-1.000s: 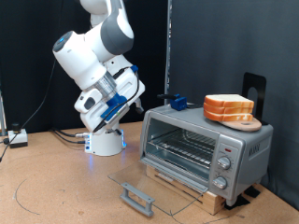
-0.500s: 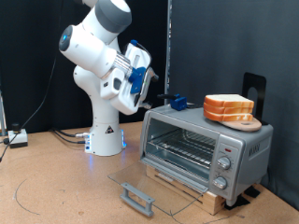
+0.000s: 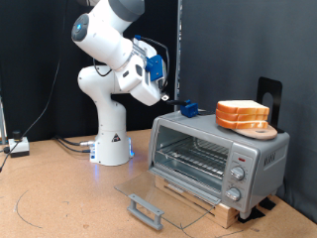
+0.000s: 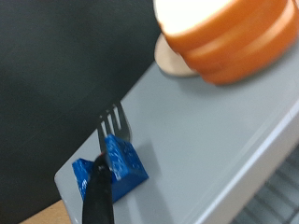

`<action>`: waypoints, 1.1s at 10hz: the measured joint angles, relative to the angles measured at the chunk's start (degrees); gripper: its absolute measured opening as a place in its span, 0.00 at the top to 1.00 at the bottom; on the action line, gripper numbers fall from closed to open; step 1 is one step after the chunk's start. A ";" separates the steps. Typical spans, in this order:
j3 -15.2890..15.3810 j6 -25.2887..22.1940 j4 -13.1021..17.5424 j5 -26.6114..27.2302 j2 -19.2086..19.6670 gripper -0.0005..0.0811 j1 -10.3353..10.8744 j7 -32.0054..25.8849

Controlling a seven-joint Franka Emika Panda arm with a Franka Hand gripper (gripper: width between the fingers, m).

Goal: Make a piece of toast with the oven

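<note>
The oven [image 3: 213,159] stands at the exterior view's right on a wooden base. Its glass door [image 3: 163,193] lies open and flat, with the grey handle [image 3: 144,210] in front and the wire rack [image 3: 193,159] bare. A stack of bread slices [image 3: 243,115] sits on a round wooden board on the oven's top. It also shows in the wrist view [image 4: 229,37]. No slice lies apart from the stack. My gripper [image 3: 166,92] hangs above the oven's left top corner. Its fingers are dark against the backdrop and do not show in the wrist view.
A blue block [image 3: 185,107] holding a black fork [image 4: 112,126] sits on the oven's top [image 4: 206,131], left of the bread. A black stand [image 3: 267,94] rises behind the oven. Cables [image 3: 69,144] lie on the table at the left.
The arm has swung up and towards the exterior view's right, bringing the hand from low beside its base to above the oven's left top corner. The oven and bread have not moved.
</note>
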 joint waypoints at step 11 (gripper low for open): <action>2.14 -5.04 -0.56 -3.31 -16.76 0.00 1.87 -20.77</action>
